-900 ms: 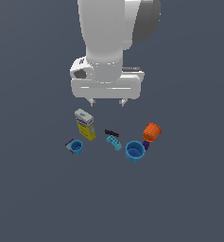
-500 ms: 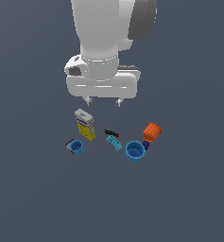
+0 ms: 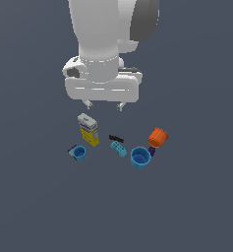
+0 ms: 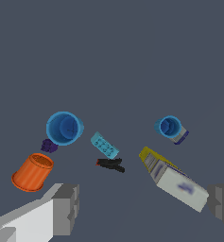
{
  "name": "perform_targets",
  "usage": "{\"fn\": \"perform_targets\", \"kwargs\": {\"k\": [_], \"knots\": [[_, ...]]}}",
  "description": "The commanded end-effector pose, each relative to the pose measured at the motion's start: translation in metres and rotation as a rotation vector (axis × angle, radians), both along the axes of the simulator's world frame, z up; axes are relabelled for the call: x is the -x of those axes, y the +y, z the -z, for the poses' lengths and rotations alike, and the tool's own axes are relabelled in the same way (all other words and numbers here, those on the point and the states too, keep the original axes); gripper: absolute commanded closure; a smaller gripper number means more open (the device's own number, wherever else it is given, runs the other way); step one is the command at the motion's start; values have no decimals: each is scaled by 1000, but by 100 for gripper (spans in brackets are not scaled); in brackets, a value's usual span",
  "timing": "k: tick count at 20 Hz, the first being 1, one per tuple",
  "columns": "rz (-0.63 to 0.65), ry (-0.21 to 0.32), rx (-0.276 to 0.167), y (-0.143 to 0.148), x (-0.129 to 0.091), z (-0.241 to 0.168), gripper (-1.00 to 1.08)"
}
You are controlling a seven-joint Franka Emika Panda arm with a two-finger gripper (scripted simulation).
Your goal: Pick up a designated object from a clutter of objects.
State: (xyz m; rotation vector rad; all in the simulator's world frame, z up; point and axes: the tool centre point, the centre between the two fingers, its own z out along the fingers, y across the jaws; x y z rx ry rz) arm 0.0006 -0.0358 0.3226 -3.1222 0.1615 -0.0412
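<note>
A: Several bits on the floor, none lifted. Gripper (image 3: 104, 106) hangs high over the pile w/ fingers apart and nothing between them. So the job's barely begun, imo: no contact w/ the small blue cup (image 3: 79, 153) yet.

B: Where's the cup exactly?

A: At the exterior view's left end of the clutter, sitting upright, mouth up, w/ a purplish-white bit on its side. In the wrist view it's the small cup (image 4: 170, 127) w/ that pale bit beside it. It sits off to one side of the gripper, not under it.

B: What's left then?

A: Pretty much everything, I'd say: shift over toward it, come down, close on the rim or wall, lift.

B: Anything in the way?

A: Yellow-and-white box (image 3: 88, 129) is the closest neighbour, just beside the cup, standing upright. Could get knocked by a finger on the way down, prob the main risk. Rest is further off: black-and-red stick (image 3: 116, 138) and light-blue brick (image 3: 119, 148) near the middle, then the wider blue cup (image 3: 140, 157) and orange cup (image 3: 158, 138), tipped on its side, at the exterior view's right. Also a small dark purple blob (image 4: 48, 145) between those two cups, can't tell what it is. Wider blue cup is the lookalike, so don't mix them up.
</note>
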Motion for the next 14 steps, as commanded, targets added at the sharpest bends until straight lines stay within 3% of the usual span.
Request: {"fn": "perform_targets", "kwargs": {"k": [1, 14], "knots": [[-11, 0, 0, -3, -1, 4, -92], [-173, 3, 6, -36, -17, 52, -92]]}}
